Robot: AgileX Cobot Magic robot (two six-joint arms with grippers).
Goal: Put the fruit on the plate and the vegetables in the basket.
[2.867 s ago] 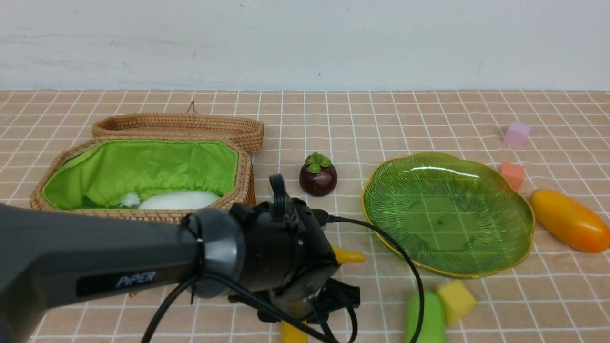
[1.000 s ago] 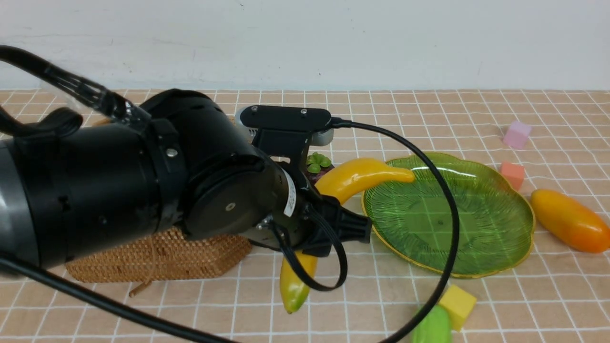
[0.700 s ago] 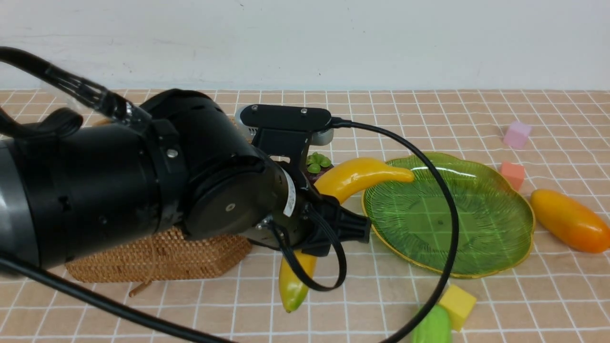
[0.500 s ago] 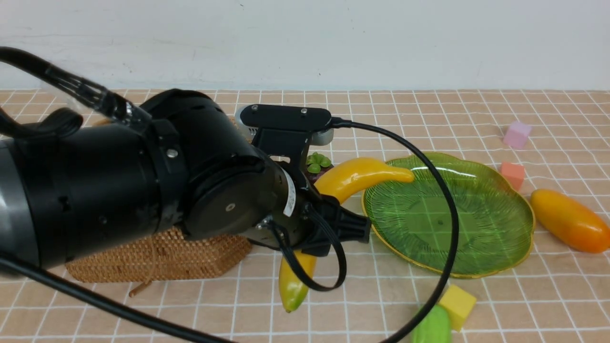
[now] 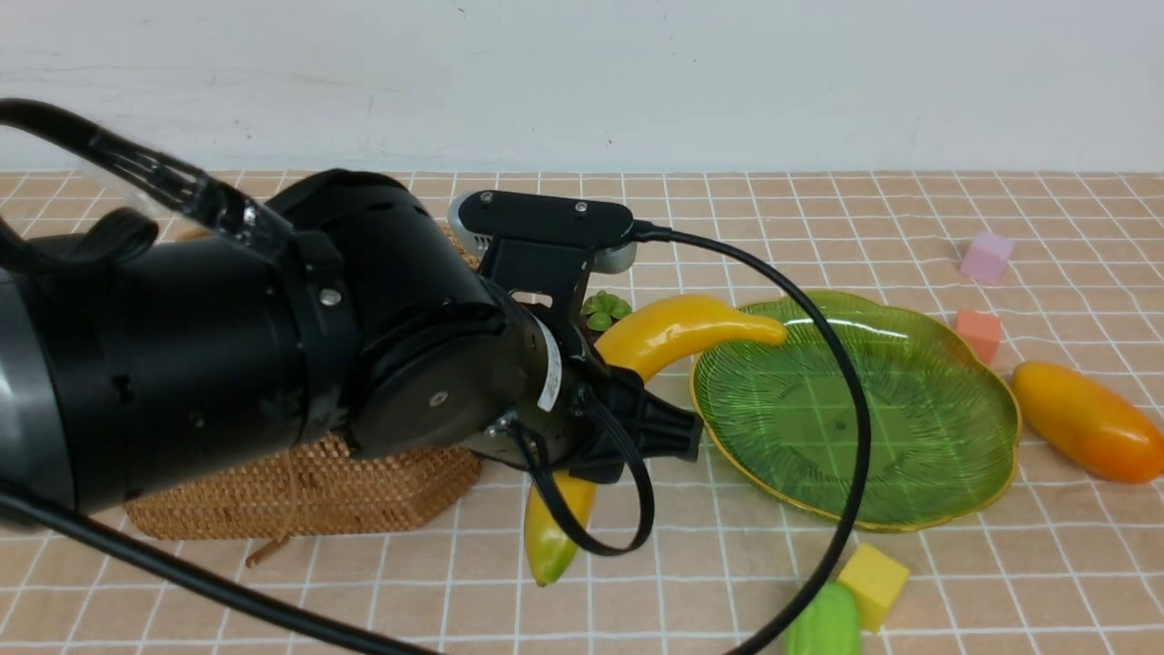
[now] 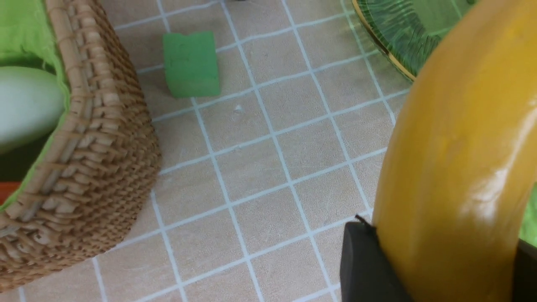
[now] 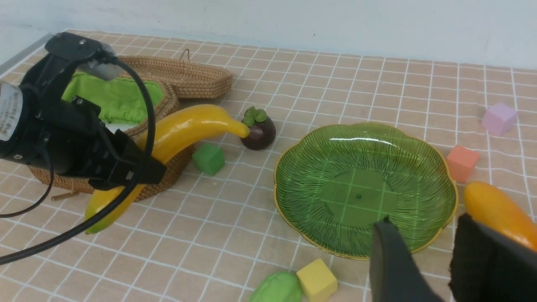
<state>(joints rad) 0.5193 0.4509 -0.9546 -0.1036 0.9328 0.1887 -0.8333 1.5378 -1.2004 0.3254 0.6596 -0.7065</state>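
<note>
– Left gripper [image 5: 627, 423]: condition?
– Clamped on the banana [image 5: 677, 329] at mid-length. Banana tilted, between the basket [image 5: 309, 496] and the plate [image 5: 855, 409], upper tip near the mangosteen [image 7: 258, 128].
– Right gripper [image 7: 432, 256]?
– Jaws apart, nothing between them; positioned at the plate's rim, beside the mango [image 5: 1087, 420]. White vegetable [image 6: 25, 105] lies inside the basket.

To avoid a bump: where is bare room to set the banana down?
The plate is bare inside. The tiles beyond it, from basket lid to pink cube, are free too. Crowded: between basket and plate (mangosteen, green cube) and at the plate's near rim (yellow cube, gourd).
</note>
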